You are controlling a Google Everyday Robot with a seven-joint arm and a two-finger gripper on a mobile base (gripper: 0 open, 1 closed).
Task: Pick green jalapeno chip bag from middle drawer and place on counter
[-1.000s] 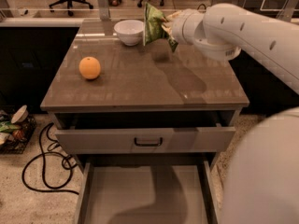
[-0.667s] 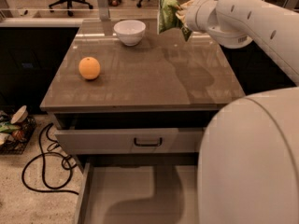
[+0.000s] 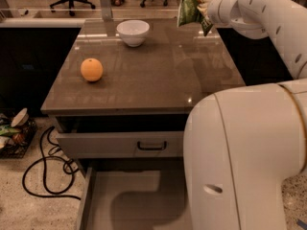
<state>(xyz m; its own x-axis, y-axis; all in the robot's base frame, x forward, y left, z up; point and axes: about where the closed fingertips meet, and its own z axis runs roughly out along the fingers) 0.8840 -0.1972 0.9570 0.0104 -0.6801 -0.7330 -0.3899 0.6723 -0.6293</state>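
The green jalapeno chip bag (image 3: 188, 6) hangs in the air above the far right part of the counter (image 3: 153, 71). My gripper (image 3: 205, 7) is shut on the bag's right edge, well above the counter top. The middle drawer (image 3: 124, 200) stands pulled out at the bottom of the view, its pale-grey floor bare, partly hidden by my arm.
An orange (image 3: 91, 69) lies on the counter's left side. A white bowl (image 3: 133, 32) stands at the far middle. A drawer with a black handle (image 3: 151, 146) is slightly open above the middle drawer. Cables (image 3: 43, 171) and a basket (image 3: 14, 133) lie on the floor to the left.
My gripper has carried the chip bag to the right and higher, away from the bowl toward the counter's far right corner.
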